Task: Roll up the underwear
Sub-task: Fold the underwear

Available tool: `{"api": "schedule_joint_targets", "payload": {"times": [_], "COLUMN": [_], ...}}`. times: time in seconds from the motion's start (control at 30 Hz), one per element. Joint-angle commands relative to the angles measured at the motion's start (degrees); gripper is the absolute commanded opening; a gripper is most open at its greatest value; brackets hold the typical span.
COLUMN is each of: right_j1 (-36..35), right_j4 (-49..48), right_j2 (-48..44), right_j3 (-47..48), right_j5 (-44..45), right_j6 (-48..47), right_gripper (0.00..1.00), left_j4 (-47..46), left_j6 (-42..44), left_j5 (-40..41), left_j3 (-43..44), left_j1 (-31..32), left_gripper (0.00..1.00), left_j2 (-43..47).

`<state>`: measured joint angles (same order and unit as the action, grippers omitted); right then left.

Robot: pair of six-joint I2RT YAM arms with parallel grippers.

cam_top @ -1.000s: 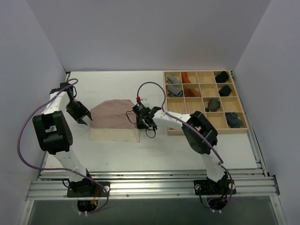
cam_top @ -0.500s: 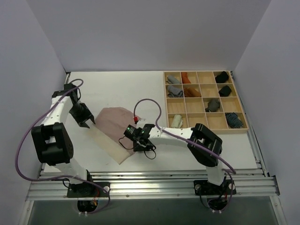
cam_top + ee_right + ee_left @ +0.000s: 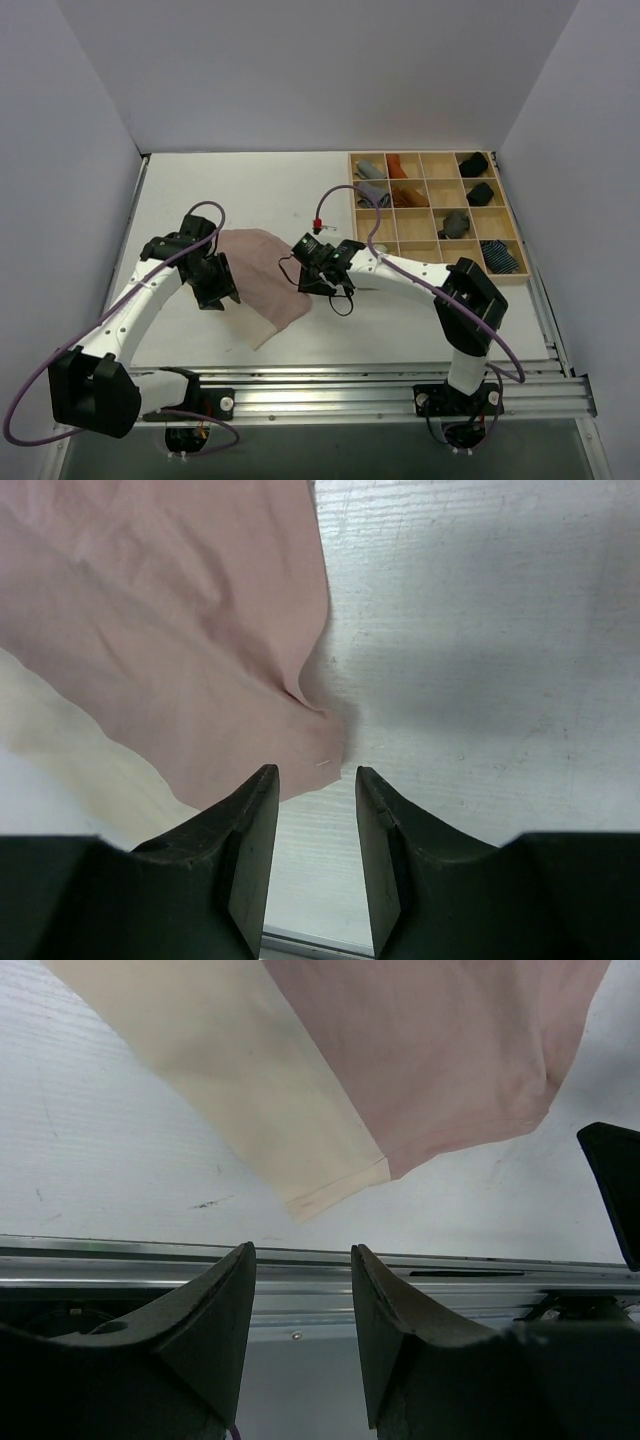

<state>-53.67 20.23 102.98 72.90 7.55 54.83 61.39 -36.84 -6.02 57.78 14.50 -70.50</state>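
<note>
Nearest, the left claw (image 3: 212, 283) hangs spread, nothing between its fingers. Just ahead of its tips lies the corner of the beige part (image 3: 230, 1090) of the pink underwear (image 3: 262, 268), which lies flat and unrolled on the table (image 3: 200, 190), between the two claws. At the cloth's other edge the right claw (image 3: 318, 275) is also spread and empty, with a pink corner just in front of its tips and to their left. Well beyond it stands a wooden tray (image 3: 440, 153) of small rolls.
</note>
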Motion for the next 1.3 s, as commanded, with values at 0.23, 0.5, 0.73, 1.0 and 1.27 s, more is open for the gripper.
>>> {"api": "schedule_joint_targets", "payload": {"times": [0.23, 0.5, 0.73, 1.0, 1.27], "right_j1": [-0.56, -0.12, 4.44, 9.55, 9.81], "right_j4": [-3.61, -8.36, -7.14, -7.13, -7.66], "right_j2": [3.27, 6.27, 1.27, -3.04, -5.15], "right_j3": [-3.2, -4.97, -8.04, -13.57, -15.16], "right_j5": [-2.98, -4.3, -2.72, -4.21, -6.05], "right_j6": [0.19, 1.68, 0.99, -1.13, -2.0], "right_gripper": [0.33, 0.28, 0.0, 0.0, 0.0], "left_j4": [-6.54, -5.66, -8.56, -16.73, -21.83], "left_j6": [-1.74, -2.97, -4.29, -7.89, -10.18], "left_j5": [-3.9, -2.42, 1.35, 5.49, 9.71], "left_j3": [-2.76, 0.14, -1.62, -1.97, 2.07], "left_j1": [2.02, 7.29, 15.11, 27.15, 34.97], "left_gripper": [0.52, 0.52, 0.52, 0.52, 0.52], "left_j2": [5.63, 3.53, -0.33, -10.08, -16.86]}}
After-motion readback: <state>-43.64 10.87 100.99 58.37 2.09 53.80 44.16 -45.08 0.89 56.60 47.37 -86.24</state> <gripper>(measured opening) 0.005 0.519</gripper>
